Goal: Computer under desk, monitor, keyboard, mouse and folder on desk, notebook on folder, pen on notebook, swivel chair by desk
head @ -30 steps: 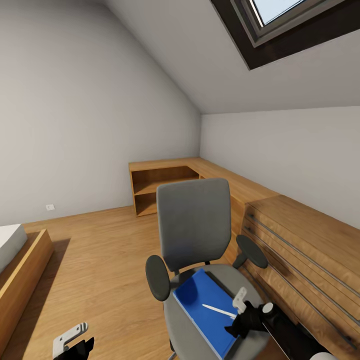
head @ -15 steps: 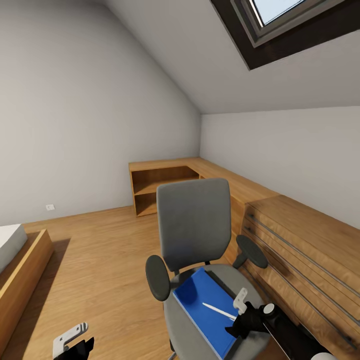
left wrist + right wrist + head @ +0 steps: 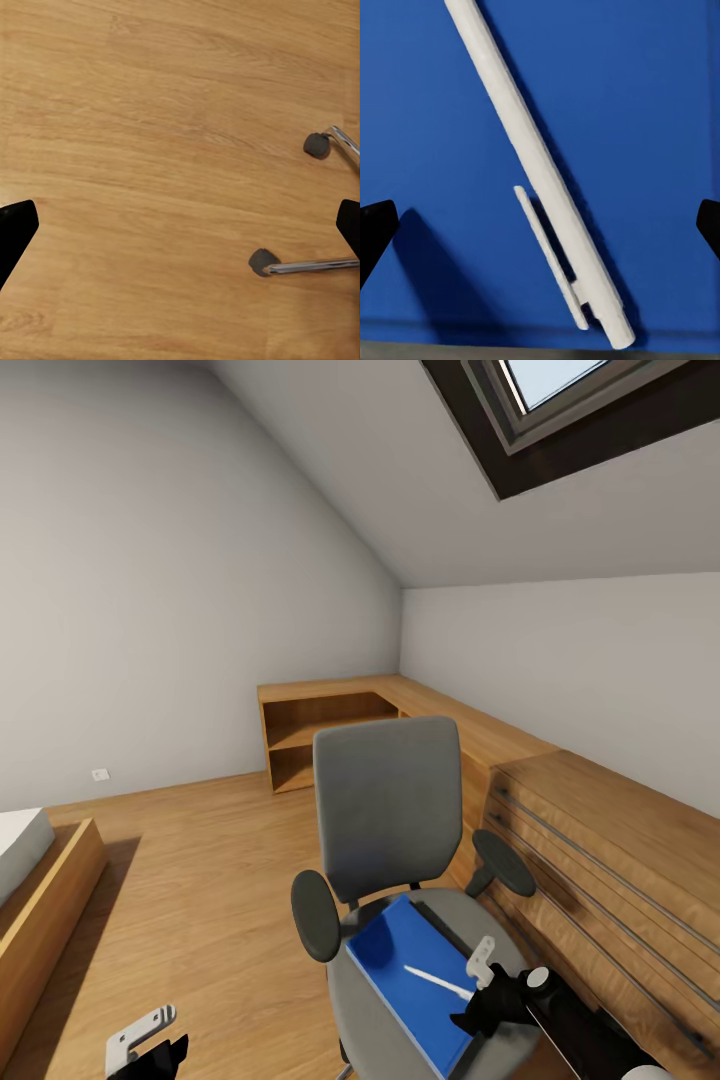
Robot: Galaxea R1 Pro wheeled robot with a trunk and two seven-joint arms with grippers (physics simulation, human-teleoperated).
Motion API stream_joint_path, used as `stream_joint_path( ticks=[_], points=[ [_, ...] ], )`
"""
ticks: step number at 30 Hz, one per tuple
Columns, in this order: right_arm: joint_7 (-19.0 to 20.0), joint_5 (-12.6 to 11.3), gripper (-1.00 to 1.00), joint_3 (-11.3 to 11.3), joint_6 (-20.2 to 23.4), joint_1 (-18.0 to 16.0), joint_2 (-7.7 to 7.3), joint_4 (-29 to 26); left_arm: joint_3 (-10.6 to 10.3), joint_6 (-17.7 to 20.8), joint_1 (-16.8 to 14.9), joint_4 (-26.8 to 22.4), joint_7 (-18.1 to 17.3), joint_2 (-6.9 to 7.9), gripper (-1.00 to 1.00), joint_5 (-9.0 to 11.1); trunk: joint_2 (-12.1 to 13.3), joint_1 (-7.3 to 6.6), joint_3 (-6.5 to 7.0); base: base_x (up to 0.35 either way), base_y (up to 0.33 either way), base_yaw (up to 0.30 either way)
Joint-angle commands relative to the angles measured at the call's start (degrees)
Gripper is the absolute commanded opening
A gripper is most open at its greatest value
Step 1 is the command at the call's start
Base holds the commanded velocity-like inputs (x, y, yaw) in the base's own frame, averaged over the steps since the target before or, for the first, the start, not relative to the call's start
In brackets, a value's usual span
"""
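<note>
The swivel chair stands in the middle of the head view, its grey back facing me. A blue folder lies on its seat with a white pen resting on top. My right gripper hovers over the pen's near end. In the right wrist view the pen lies on the folder between the black fingertips of the open right gripper. My left gripper hangs low at the left, open above the wood floor. A dark strip borders the folder's right edge; I cannot tell what it is.
A low light-wood cabinet runs along the right wall, close to the chair's armrest. An open shelf unit stands in the far corner. A bed frame sits at the left. Chair castors are near the left gripper.
</note>
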Motion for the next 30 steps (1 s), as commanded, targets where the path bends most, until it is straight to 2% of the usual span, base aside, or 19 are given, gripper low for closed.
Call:
stream_joint_path(
  ticks=[1,6,7,30],
  points=[
    [0.1,1.3,1.00,0.1,0.1,0.0,-0.05,0.3,-0.1,0.0,0.0,-0.1,0.5,0.05,1.00,0.5,0.0,0.01,-0.06,0.000,0.000,0.000],
    [0.2,1.4,1.00,0.1,0.1,0.0,-0.05,0.2,-0.1,0.0,0.0,-0.1,0.5,0.05,1.00,0.5,0.0,0.01,-0.06,0.000,0.000,0.000],
    [0.1,1.4,-1.00,0.1,0.1,0.0,-0.05,0.2,-0.1,0.0,0.0,-0.1,0.5,0.06,1.00,0.5,0.0,0.01,-0.06,0.000,0.000,0.000],
    [0.2,1.4,-1.00,0.1,0.1,0.0,-0.05,0.1,0.0,0.0,0.0,-0.1,0.5,0.07,1.00,0.5,0.0,0.01,-0.06,0.000,0.000,0.000]
  ],
)
